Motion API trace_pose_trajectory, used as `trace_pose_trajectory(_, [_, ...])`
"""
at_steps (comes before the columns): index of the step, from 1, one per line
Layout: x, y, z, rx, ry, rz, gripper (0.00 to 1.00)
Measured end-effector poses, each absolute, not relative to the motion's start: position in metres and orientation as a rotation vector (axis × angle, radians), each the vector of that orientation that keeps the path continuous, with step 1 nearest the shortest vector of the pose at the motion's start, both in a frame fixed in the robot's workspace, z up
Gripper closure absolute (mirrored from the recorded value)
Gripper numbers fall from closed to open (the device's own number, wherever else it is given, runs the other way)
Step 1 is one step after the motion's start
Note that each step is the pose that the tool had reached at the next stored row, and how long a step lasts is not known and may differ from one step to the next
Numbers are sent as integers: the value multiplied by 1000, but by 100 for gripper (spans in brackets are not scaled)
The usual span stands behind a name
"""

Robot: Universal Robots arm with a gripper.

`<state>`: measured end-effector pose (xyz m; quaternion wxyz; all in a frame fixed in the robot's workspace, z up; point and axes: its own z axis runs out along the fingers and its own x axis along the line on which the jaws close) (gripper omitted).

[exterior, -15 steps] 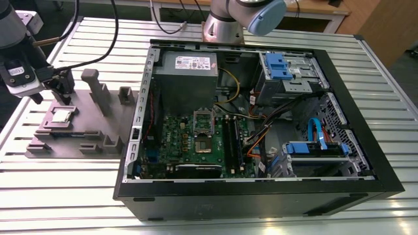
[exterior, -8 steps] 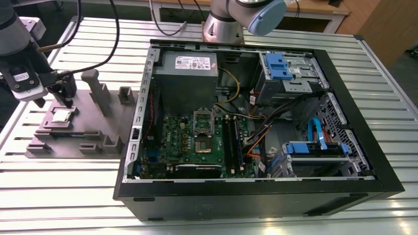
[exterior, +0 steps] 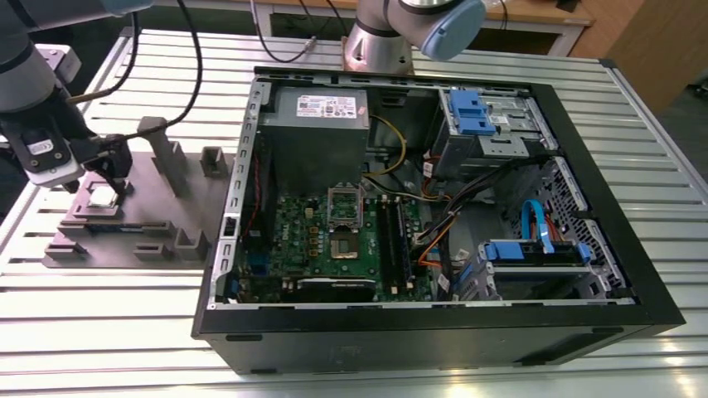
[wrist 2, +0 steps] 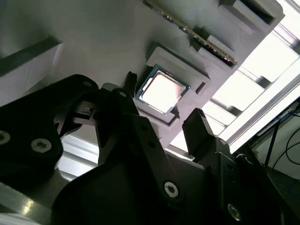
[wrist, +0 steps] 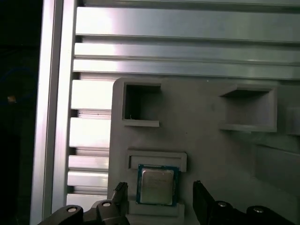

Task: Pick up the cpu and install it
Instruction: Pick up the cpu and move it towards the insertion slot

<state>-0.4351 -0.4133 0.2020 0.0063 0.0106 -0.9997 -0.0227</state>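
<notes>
Pincer (wrist: 158, 191) spread wide, poised above cpu (wrist: 157, 186), arm angled down over tray (exterior: 166, 211)

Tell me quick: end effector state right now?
End effector: open, fingers on either side of the cpu, which lies in the tray; holding nothing.

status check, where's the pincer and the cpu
pincer open, just over the cpu. cpu flat in its tray recess, not gripped. Nothing between them.
</notes>
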Motion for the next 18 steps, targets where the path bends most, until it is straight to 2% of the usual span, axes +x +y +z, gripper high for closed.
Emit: trace_pose_trajectory(18, [-435,-413,177,35,-3126,-71,35])
